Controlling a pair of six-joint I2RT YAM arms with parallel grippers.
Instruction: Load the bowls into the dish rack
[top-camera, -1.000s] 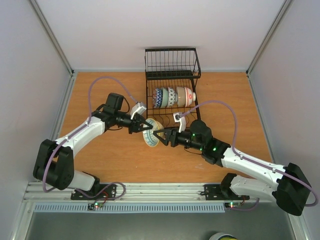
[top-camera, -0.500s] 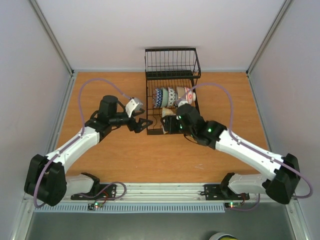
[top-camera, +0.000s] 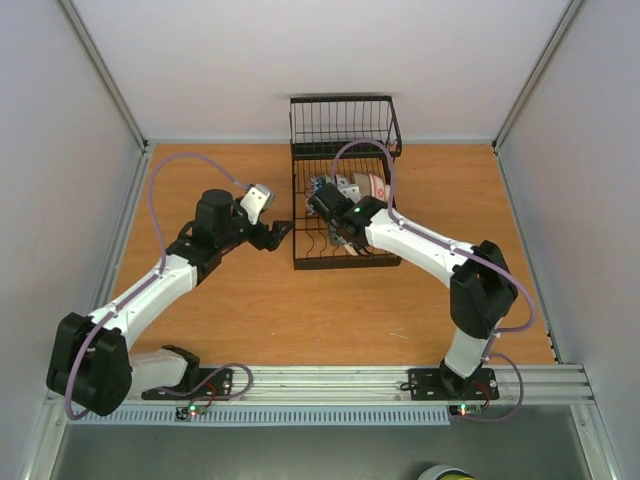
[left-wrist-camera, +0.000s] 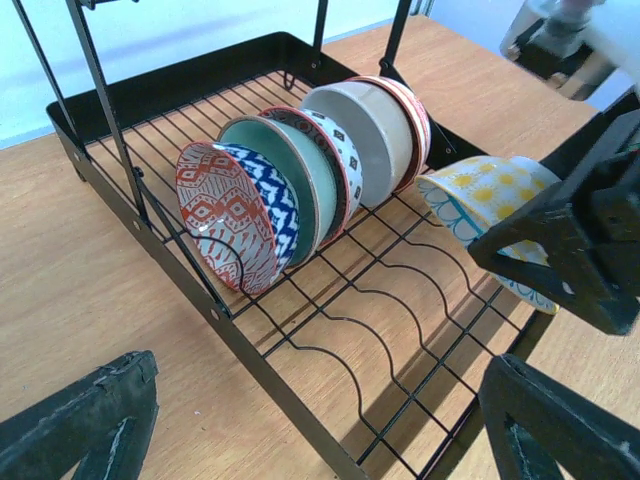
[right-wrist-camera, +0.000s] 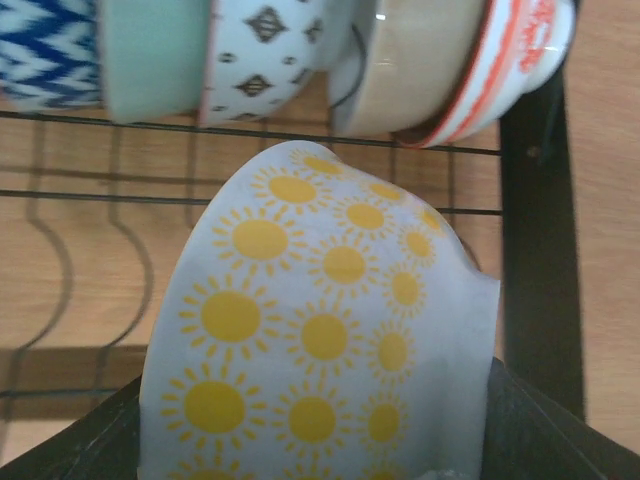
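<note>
The right gripper (left-wrist-camera: 520, 250) is clamped on the white ceramic bowl printed with yellow suns (left-wrist-camera: 480, 205), one finger on either side of its wall. It holds the bowl over the black wire dish rack (left-wrist-camera: 215, 315), at the right end of the row of patterned bowls that already stand there on edge. The sun bowl hangs just beside the last of these, a cream bowl with red bands (left-wrist-camera: 365, 135), above the curved dividers that have nothing in them. The left gripper (top-camera: 282, 232) sits by the rack's left side over the orange-brown wooden table (top-camera: 240, 300), its fingers (left-wrist-camera: 90, 420) wide apart with nothing between them.

I judge this bowl to be stiff, fairly light for its size and glazed, so it is slippery to the pads and would chip if knocked against its neighbour or dropped onto the wires. The rim is the sensible place to grip, pinching the wall from inside and outside as the right gripper does.

Being round, it has no real long axis. What matters is the line from mouth to foot. That line is tipped well over, so the bowl is nearly on edge like the racked ones, whose mouths face the rack's left end. The sun-printed outside faces up and towards the row. The mouth seems to face the rack's left end too, tipped somewhat down, though the gripper hides the rim.
</note>
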